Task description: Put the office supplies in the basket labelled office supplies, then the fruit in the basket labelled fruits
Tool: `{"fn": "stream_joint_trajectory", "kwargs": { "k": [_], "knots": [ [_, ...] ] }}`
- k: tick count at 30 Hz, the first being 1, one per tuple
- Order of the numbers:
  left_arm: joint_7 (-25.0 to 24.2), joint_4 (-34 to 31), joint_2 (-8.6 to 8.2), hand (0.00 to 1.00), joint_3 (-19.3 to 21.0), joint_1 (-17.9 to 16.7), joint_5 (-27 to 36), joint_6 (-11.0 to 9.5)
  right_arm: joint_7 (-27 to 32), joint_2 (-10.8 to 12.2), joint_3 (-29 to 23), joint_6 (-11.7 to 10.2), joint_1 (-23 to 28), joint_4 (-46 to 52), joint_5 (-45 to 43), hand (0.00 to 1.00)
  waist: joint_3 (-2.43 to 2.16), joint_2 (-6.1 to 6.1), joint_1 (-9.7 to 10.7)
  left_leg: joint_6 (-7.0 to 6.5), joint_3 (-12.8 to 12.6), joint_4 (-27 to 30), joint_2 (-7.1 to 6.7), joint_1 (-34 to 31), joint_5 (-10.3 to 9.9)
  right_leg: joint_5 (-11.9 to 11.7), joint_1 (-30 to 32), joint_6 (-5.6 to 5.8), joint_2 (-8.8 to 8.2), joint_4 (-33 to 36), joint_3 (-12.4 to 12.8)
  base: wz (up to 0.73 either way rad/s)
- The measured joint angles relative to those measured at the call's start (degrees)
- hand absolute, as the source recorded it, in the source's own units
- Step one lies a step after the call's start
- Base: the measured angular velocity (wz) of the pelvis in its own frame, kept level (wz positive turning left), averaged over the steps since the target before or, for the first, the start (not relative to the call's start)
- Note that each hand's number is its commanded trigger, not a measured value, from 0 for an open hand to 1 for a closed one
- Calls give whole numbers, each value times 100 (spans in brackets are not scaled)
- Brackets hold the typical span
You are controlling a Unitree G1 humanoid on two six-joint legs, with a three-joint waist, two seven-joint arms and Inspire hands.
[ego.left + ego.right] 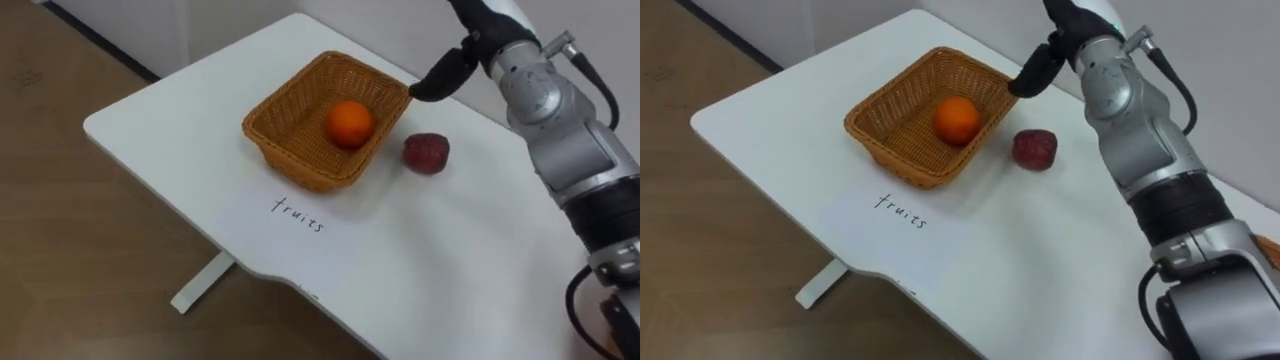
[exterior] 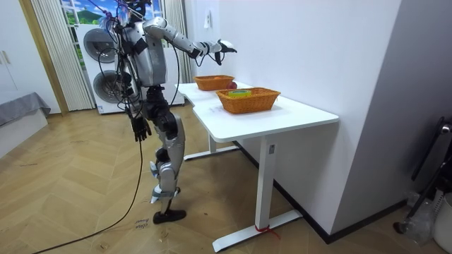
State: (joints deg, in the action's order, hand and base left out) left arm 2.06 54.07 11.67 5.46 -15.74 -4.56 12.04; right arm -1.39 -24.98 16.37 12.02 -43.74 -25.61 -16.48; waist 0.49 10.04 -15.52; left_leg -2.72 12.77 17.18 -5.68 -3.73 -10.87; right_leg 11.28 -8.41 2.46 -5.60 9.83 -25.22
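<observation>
wicker basket (image 1: 295, 165) corner beside right hand (image 1: 445, 75), fingers slack, empty; careless reach may knock red fruit (image 1: 426, 153) rolling off table (image 1: 420, 270).

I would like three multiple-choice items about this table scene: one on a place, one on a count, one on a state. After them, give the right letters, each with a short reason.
1. Where does the dark red fruit lie relative to the wicker basket?
A. Inside it
B. On the floor below it
C. On the white table beside it

2. How many fruits are in the basket?
A. None
B. One
C. Three

3. What is the state of the right hand?
A. Empty, raised near the basket's far corner
B. Closed round a fruit
C. Pressing flat on the table

Key:
1 C: the fruit rests on the tabletop, outside the basket's rim.
2 B: a single orange lies in it.
3 A: its fingers hold nothing.
</observation>
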Motion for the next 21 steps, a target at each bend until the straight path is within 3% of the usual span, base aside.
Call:
{"fn": "stream_joint_trajectory", "kwargs": {
  "k": [12,19,21],
  "knots": [
    [-76,4,-62,0,272,-67,-78,17,-204,-78,-222,61,947,425,-82,0,-50,-74,93,-34,-125,-192,7,242,40,-5,-117,14,-38,3,121,-6],
    [-240,-4,-66,0,325,-97,-68,20,-547,-77,-203,75,1121,420,-187,0,-43,-38,47,-35,-129,-231,20,342,40,-5,-164,15,-41,35,148,-1],
    [-278,-11,-40,0,326,-109,-70,20,-641,-78,-203,161,1122,382,-187,0,-22,3,-18,-36,-113,-236,26,381,39,-4,-168,15,-39,88,163,0]
  ]
}}
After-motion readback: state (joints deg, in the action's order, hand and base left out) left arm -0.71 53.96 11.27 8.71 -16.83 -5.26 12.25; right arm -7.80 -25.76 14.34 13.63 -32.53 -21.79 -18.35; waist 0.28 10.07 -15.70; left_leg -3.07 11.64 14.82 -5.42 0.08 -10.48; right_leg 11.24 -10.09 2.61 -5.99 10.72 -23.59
